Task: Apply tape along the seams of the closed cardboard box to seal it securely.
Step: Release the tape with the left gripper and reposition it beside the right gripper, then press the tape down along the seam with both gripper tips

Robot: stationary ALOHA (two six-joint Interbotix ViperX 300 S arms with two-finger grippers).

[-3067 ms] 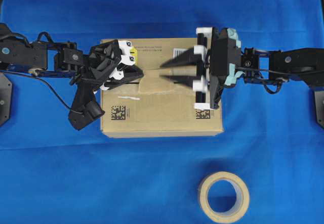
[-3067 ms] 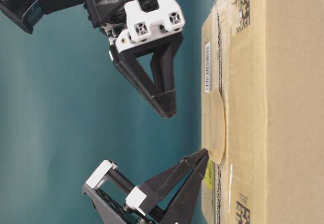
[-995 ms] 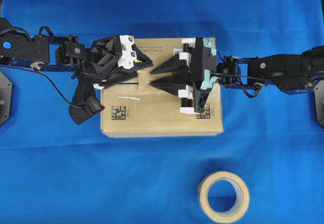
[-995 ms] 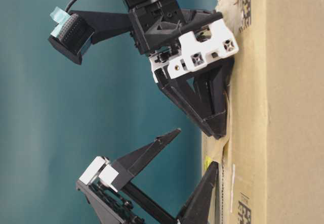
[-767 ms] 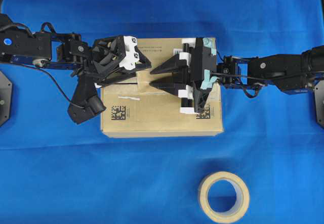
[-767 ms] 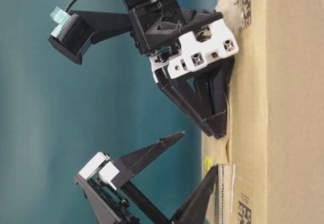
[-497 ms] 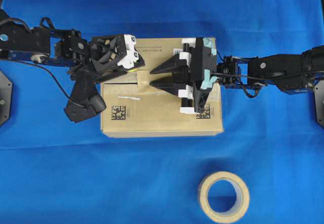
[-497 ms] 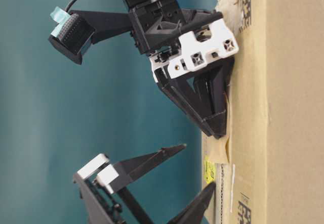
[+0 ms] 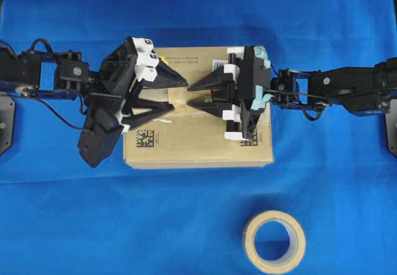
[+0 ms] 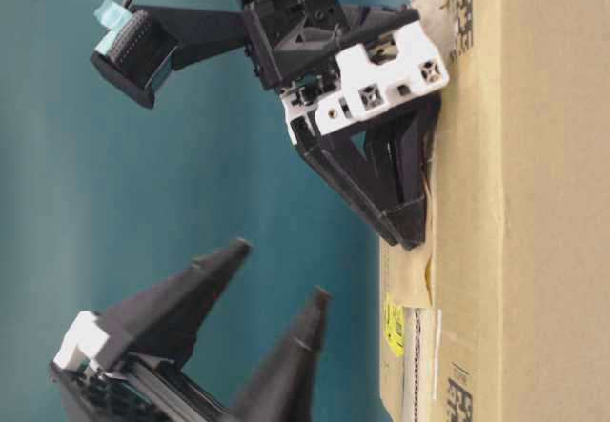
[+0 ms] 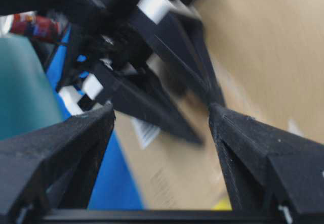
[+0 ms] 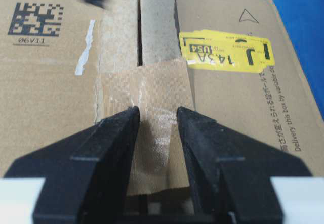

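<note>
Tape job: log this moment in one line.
tape: laid across seam | right pincer: open, tips on tape | left pincer: open, off box | roll: on cloth

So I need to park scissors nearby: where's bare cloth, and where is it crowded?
Bare blue cloth lies in front of the cardboard box, left of the tape roll, and behind the box. Crowded: the box top, where the left claw and right claw meet over the tape.
</note>
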